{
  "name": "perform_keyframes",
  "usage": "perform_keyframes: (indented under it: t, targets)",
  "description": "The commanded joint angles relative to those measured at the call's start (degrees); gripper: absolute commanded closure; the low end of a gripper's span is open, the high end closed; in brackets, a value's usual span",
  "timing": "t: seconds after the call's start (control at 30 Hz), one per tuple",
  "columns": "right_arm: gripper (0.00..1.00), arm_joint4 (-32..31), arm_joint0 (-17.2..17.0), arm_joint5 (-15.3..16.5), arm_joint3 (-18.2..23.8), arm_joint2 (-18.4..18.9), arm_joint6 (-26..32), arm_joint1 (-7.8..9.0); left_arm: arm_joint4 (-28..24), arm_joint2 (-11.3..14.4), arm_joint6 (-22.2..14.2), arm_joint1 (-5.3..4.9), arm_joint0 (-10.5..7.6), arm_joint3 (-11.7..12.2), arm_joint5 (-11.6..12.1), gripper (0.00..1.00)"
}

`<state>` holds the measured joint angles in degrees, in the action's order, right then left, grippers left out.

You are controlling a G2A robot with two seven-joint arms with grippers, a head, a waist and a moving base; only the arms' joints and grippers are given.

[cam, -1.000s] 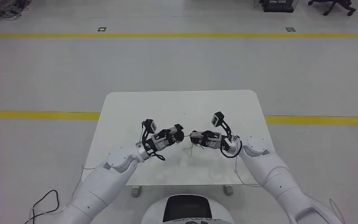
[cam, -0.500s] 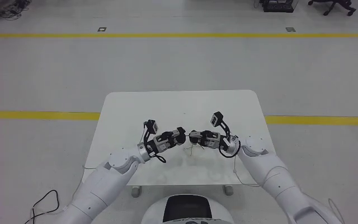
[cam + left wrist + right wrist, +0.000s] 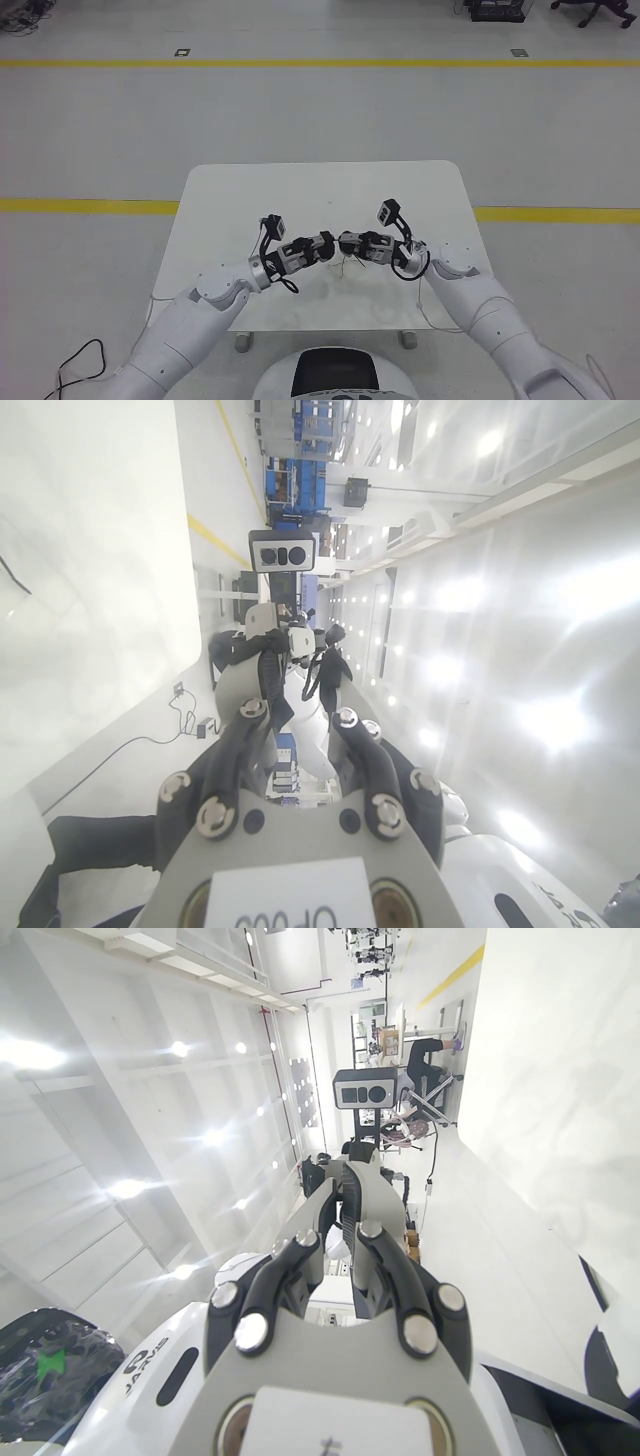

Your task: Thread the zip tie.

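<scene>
Floor [image 3: 320, 120]: pale, crossed by two yellow lines [image 3: 320, 63], one beyond the table and one passing behind it.

Table [image 3: 220, 200]: white, with rounded corners. Both arms work over its middle, towards the near edge.

Left arm [image 3: 205, 305]: extends from the near left corner towards the table's centre.

Right arm [image 3: 480, 300]: extends from the near right side, angled inward to meet the left arm.

Left gripper [image 3: 329, 245]: held above the table's middle, tip to tip with the right gripper and almost touching it. In the left wrist view its two black fingers [image 3: 267, 672] stand apart with a clear gap, so it is open. The tip of the other gripper shows just beyond that gap.

Right gripper [image 3: 346, 243]: faces the left gripper. In the right wrist view its fingers [image 3: 350, 1198] are drawn together with only a sliver between them, so it is closed. What lies between the pads cannot be told.

Zip tie [image 3: 343, 265]: a thin, dark, bent strand just below the point where the grippers meet, over the table's middle. It is too fine to tell whether either gripper touches it.
</scene>
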<state>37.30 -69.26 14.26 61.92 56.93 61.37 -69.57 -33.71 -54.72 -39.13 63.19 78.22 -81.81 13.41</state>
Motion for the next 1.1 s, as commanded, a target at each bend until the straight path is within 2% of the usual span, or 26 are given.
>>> perform_keyframes:
  t: [0.0, 0.17, 1.07]
  targets:
    - [1.00, -0.1, 0.1, -0.1, 0.0, -0.1, 0.1, -0.04, 0.1, 0.0, -0.1, 0.00, -0.03, 0.0, 0.1, 0.85]
    - [1.00, -0.3, 0.2, -0.2, -0.1, -0.2, 0.4, -0.15, 0.4, 0.1, -0.2, 0.00, -0.05, 0.1, 0.2, 0.89]
    - [1.00, -0.6, 0.2, 0.2, -0.4, 0.0, 1.0, -0.54, 1.0, 0.4, 0.0, 0.02, -0.07, 0.0, -0.3, 0.92]
